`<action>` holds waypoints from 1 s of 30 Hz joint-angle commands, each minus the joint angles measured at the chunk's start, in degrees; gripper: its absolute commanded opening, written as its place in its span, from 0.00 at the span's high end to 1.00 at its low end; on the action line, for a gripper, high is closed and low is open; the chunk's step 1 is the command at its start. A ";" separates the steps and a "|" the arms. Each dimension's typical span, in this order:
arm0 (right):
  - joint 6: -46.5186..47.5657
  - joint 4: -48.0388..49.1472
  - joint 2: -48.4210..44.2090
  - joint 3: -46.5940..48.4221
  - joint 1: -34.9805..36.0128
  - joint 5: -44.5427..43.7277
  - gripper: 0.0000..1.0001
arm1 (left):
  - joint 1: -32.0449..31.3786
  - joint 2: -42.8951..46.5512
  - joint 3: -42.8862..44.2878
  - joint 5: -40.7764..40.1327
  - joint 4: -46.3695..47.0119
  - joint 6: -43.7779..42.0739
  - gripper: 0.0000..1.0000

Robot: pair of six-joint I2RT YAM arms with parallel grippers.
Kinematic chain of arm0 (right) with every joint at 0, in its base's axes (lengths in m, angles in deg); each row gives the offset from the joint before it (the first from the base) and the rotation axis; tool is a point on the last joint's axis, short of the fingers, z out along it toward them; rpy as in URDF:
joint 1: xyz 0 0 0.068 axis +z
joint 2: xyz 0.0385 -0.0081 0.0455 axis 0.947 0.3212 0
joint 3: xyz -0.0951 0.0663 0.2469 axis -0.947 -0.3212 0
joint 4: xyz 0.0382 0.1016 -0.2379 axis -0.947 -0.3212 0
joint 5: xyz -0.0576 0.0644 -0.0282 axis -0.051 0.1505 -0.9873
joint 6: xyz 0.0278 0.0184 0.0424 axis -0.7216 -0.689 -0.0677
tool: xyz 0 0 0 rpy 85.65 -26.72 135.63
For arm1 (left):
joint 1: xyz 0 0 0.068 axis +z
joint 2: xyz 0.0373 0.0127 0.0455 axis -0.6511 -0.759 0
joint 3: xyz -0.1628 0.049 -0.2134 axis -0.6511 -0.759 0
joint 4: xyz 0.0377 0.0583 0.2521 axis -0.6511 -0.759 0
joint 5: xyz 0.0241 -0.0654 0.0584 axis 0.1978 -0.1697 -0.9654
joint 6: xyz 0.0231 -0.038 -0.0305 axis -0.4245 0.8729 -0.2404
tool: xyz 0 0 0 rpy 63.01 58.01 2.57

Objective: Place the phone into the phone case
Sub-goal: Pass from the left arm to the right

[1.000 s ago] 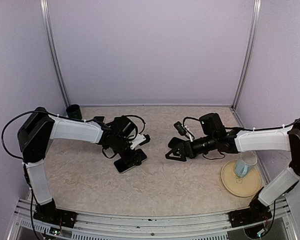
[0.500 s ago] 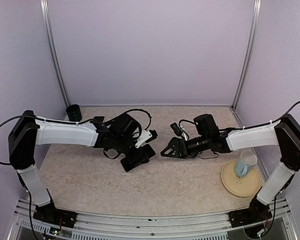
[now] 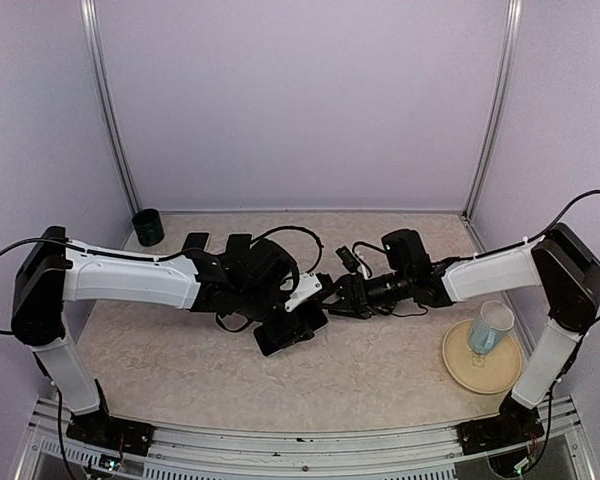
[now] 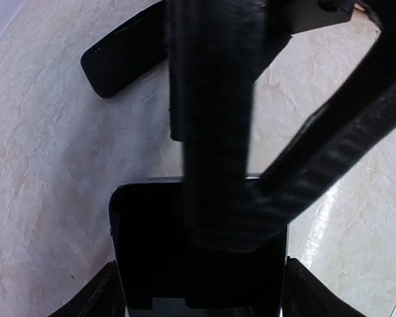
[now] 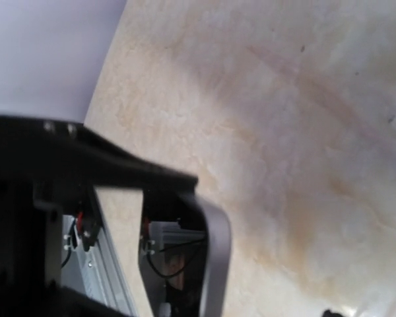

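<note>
The left hand (image 4: 201, 300) grasps the phone (image 4: 152, 251) widthwise; its free end points at the right hand (image 3: 327, 298), whose grip cannot be told.

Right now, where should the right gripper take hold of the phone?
Probably the free short end of the phone, approached from the robot's right. The left gripper clamps its long edges, and that end faces the right gripper.

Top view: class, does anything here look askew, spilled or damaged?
Nothing looks spilled or damaged. Only the phone sits askew, clamped across its width by the left gripper, with the right gripper crowding its free end.
</note>
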 commanded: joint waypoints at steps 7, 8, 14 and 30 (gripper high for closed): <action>-4.56 5.91 4.02 1.68 1.76 3.65 0.32 | -2.43 2.39 1.46 -2.95 3.73 -0.42 0.44; -4.62 6.01 4.43 1.77 2.07 3.77 0.34 | -2.66 2.40 1.42 -3.48 4.02 -0.60 0.44; -5.61 7.70 5.60 1.83 3.04 4.80 0.53 | -3.60 1.80 1.53 -4.93 4.45 -1.25 0.43; -6.29 8.88 6.10 1.45 3.60 6.26 1.00 | -4.30 2.61 0.35 -7.00 5.83 -1.61 0.30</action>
